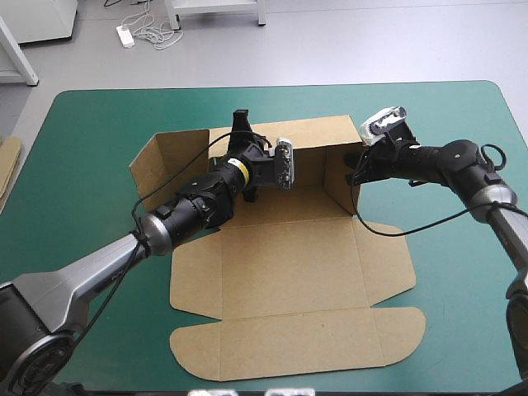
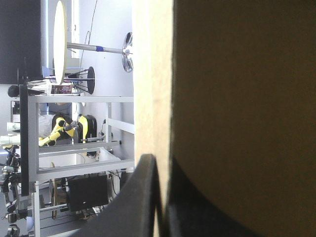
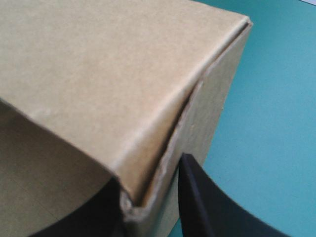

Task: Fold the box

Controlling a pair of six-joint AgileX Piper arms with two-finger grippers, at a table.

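Box (image 1: 289, 272), a cut sheet of brown board, partly raised at the middle of the table (image 1: 82, 165), with the teal-green cover showing on every side of it. At the table's left edge an edge of more board (image 1: 7, 165) shows, well apart from the box. Across the far half of the sheet, from left to right: the left side flap (image 1: 161, 161) stands splayed outward; the back wall (image 1: 318, 136) stands upright along the far side; the right side wall (image 1: 338, 177) stands upright and meets the back wall at a corner. The near half lies flat on the cover: a broad panel with a wing at each side, then a lid panel with rounded tabs toward the table's near edge. The left gripper (image 1: 242, 132) (image 2: 160, 168) reaches over the back wall near its left end, its black fingers (image 2: 143, 197) pinched on the board's edge, one on each face. The right gripper (image 1: 360, 161) (image 3: 150, 173) is closing on the top of the right side wall near the far right corner, one finger inside and one outside.
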